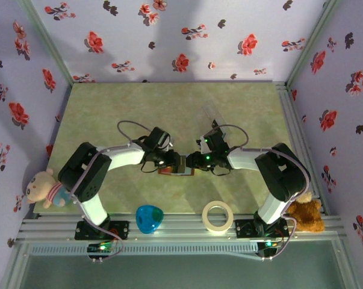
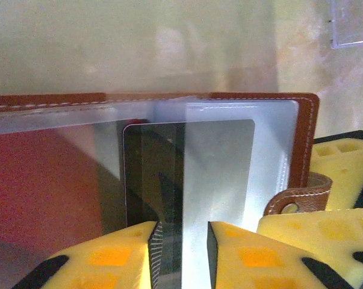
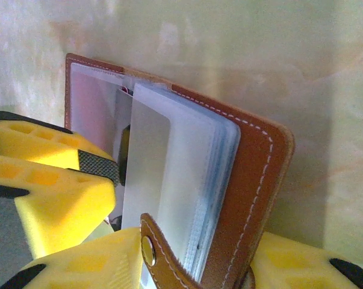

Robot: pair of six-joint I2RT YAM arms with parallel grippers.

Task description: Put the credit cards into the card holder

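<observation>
A: Entry one, the card holder (image 3: 247,180). Where is it sitting?

B: Brown, stitched, resting opened on the surface (image 1: 109,108) between the left arm (image 1: 118,158) and the right arm (image 1: 244,158), with its clear sleeves (image 2: 259,156) fanning up. The right jaws are clamping its outer cover beside the snap tab (image 2: 295,201), one yellow finger on each side. I am reading that as an anchor, so the holder is not sliding while a card is being fed in.

A: Entry two, the card?

B: One dark credit card (image 2: 151,174), lying flat among the sleeves, its right half showing through a loose clear leaf. How deep it is sitting in a pocket, I cannot tell.

A: Entry three, the left jaws?

B: Standing partly apart, pads (image 2: 157,244) flanking the card's near edge with a plain gap showing, pinching nothing I am making out. They are pointing straight at the sleeves, presumably because a card is only going in edgewise.

A: Sundries?

B: A reddish panel (image 2: 49,192) under the left sleeves, card or lining undecided. A clear plastic stand (image 2: 353,24) sitting beyond the holder. A tape roll (image 1: 218,217) and a blue heart-shaped piece (image 1: 149,218) lying at the near edge, well apart from the work.
</observation>
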